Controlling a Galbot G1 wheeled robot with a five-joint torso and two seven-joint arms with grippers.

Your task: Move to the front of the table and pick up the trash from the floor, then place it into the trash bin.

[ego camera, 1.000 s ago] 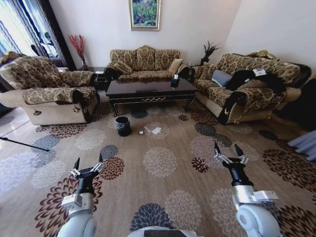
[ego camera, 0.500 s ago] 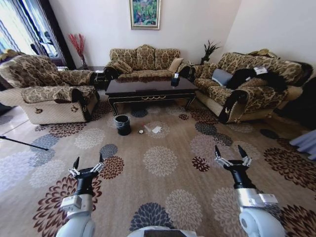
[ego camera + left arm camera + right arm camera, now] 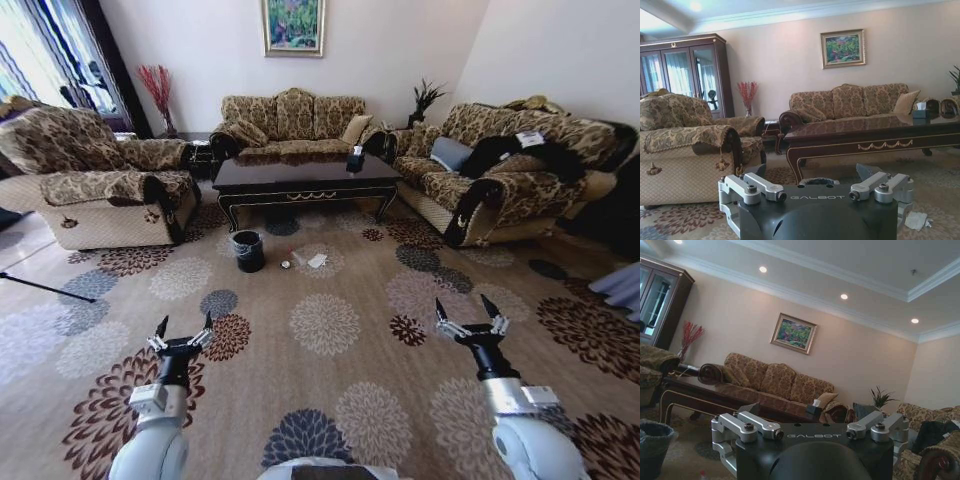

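The dark table [image 3: 300, 182] stands in front of the far sofa, well ahead of me across the patterned floor [image 3: 330, 300]. On the carpet before it sits the black trash bin [image 3: 248, 251]. To its right lies the trash: a clear bottle [image 3: 297, 259], a small silvery piece [image 3: 286, 266] and crumpled white paper [image 3: 318, 262]. My left gripper [image 3: 185, 322] and right gripper [image 3: 463, 306] are held up low in the head view, both open and empty. The left wrist view shows the table [image 3: 875, 137], the bin's rim [image 3: 818, 181] and the paper [image 3: 916, 220]. The right wrist view shows the bin [image 3: 652, 445].
An armchair sofa [image 3: 95, 185] flanks the table on the left and a long sofa [image 3: 500, 180] with dark clothing on the right. A third sofa [image 3: 295, 125] stands behind the table. A thin dark rod [image 3: 45, 288] lies on the floor at the left. Open carpet stretches between me and the bin.
The whole head picture has shifted slightly, so the camera has moved a little. Both arms have sunk slightly and turned their hands, with the grippers open.
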